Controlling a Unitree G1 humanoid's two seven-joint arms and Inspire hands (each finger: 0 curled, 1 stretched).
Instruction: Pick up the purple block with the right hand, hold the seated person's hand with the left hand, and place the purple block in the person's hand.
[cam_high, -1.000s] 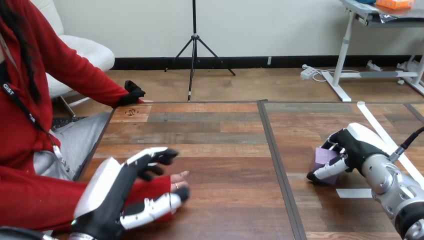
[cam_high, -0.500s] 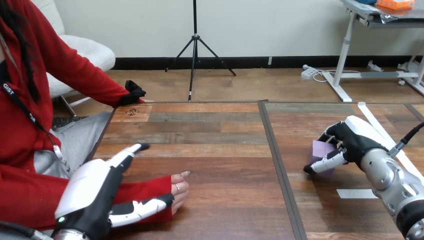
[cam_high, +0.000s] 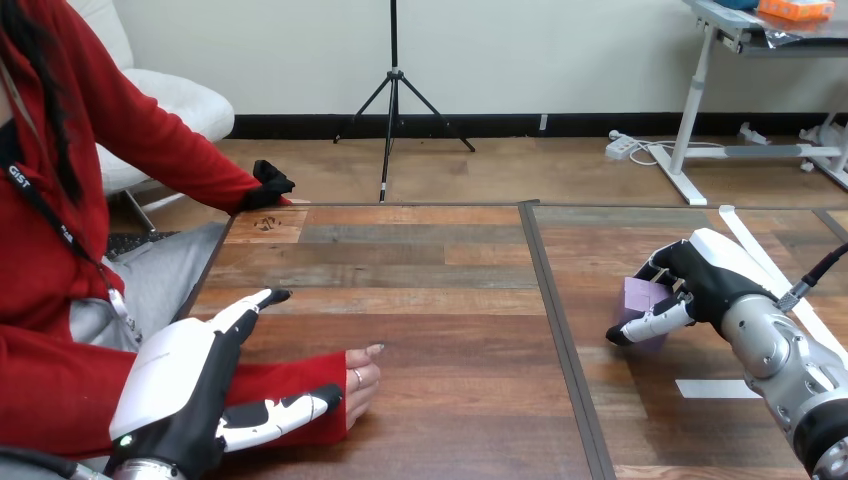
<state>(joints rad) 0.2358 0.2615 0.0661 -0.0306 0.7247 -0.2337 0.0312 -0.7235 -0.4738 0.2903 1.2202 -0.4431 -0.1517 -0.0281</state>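
The purple block is at the right of the table, and my right hand has its fingers and thumb curled round it. I cannot tell whether the block touches the table. The person's hand rests on the table at the lower left, fingers loosely curled, with a red sleeve behind it. My left hand lies over that sleeve at the forearm with its fingers straight. Its thumb runs along the sleeve's near side, and nothing is curled round the arm.
A dark seam splits the table into two halves. White tape strips lie at the far right, with a short piece near my right forearm. The person's other arm reaches to the table's far left corner.
My left hand's fingers have straightened from a curl, and the hand has drawn back toward the lower left along the sleeve. My right hand has shifted slightly up and left with the block.
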